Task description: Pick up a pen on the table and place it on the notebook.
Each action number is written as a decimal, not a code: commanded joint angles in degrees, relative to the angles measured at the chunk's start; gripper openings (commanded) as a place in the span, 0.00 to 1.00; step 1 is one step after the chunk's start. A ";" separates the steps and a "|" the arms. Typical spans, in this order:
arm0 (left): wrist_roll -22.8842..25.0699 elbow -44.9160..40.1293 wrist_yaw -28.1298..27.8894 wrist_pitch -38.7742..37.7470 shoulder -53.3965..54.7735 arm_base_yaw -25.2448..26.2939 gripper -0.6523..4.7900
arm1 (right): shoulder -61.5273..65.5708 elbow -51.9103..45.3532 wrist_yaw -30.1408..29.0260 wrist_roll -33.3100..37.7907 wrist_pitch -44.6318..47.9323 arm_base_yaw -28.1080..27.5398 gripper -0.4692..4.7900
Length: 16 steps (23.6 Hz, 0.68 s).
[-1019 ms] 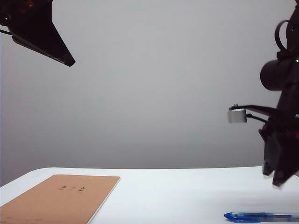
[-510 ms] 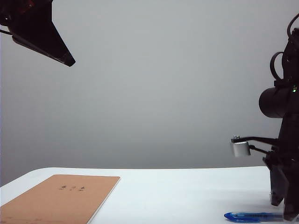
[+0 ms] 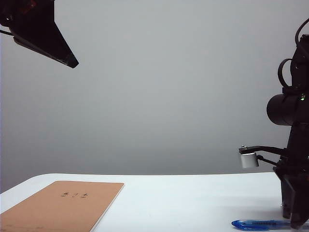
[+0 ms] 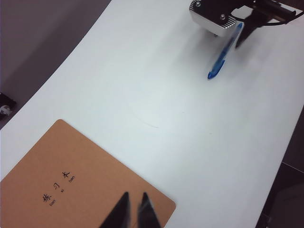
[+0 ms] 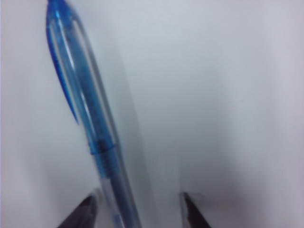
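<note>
- The pen [image 5: 90, 114] lies flat on the white table [image 3: 169, 198], at the right end of the exterior view, and the right gripper [image 5: 137, 209] is down over it.
- The key relation: in the right wrist view the barrel runs lengthwise out from between the two dark fingertips [image 5: 80, 213], hugging one of them, with a clear gap to the other. So the jaws straddle the pen, spread apart, not yet pinching it; whether that near pad touches the barrel cannot be told.
- From the side, the right gripper [image 3: 295, 215] points nearly straight down, tips at table level over the pen's [image 3: 260, 224] right portion; its blue tip pokes out towards the notebook [image 3: 63, 203].
- The left wrist view shows the same pairing from afar: the pen [image 4: 223, 56] lies diagonal, its far end under the right arm's hardware.
- The notebook [image 4: 80, 185] lies flat on the left part of the table, well apart from the pen, cover bare.
- The left gripper [image 4: 134, 211] hovers over the notebook's near edge with fingers almost pressed together, a thin slit between them, holding nothing. In the exterior view the left arm [image 3: 41, 31] hangs high at top left.
- The right arm is plainly the nearer one. Judgement: squeeze across the barrel first, since the pen sits off-centre and may roll or skew.
</note>
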 commanded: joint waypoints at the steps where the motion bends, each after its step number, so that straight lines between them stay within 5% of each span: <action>1: -0.17 0.13 0.26 0.94 -0.15 0.07 0.17 | 0.59 -0.09 -0.15 0.55 -0.83 0.04 0.55; 16: -0.17 0.13 0.24 1.42 -0.15 0.07 0.17 | 1.11 -0.07 -0.09 3.34 -1.01 1.90 0.17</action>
